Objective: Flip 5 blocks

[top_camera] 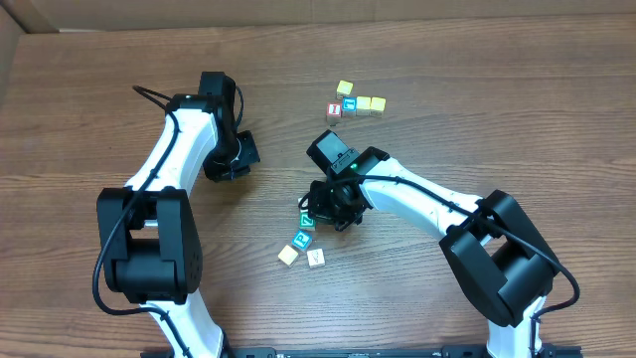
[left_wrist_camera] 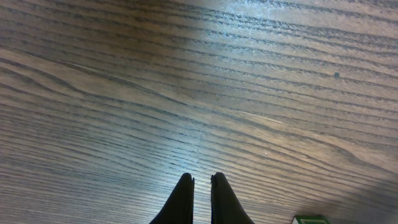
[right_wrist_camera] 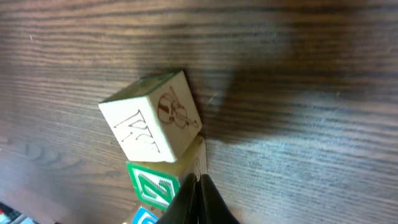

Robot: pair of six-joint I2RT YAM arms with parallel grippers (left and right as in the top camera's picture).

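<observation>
- While the right pincer (right_wrist_camera: 199,198) stands fully closed with nothing held between its fingers, its joined tip is by the green-faced block's side, short of the whitish cube (right_wrist_camera: 149,121). The cube sits tipped up on an edge, with a letter face and a violin face showing.
- The step in hand, as I judge it, is rolling this cube over with the closed tip used as a poker. To do it well, keep the push low and directed away, so the cube topples onto a new face rather than sliding along the table (right_wrist_camera: 298,155). Ease off once it passes its balance point.
- Just beside the cube on the camera's side lies the green-faced block (right_wrist_camera: 151,190); whether the two touch I cannot tell. The blue-faced block (right_wrist_camera: 144,218) peeks in at the bottom edge. Both crowd that side, so a backward tumble would likely knock them.
- Further out, in the overhead view, the cream block (top_camera: 288,256) and a second whitish block (top_camera: 316,259) lie near each other, just past the blue one and clear of the pincer.
- The left pincer (left_wrist_camera: 200,196) is closed and empty over bare wood, well apart from the group and not in the way.
- Farthest off, the red-faced cube (top_camera: 335,111), the yellow cubes (top_camera: 364,103) and a teal-faced cube (top_camera: 349,102) cluster well apart and pose no obstacle.
</observation>
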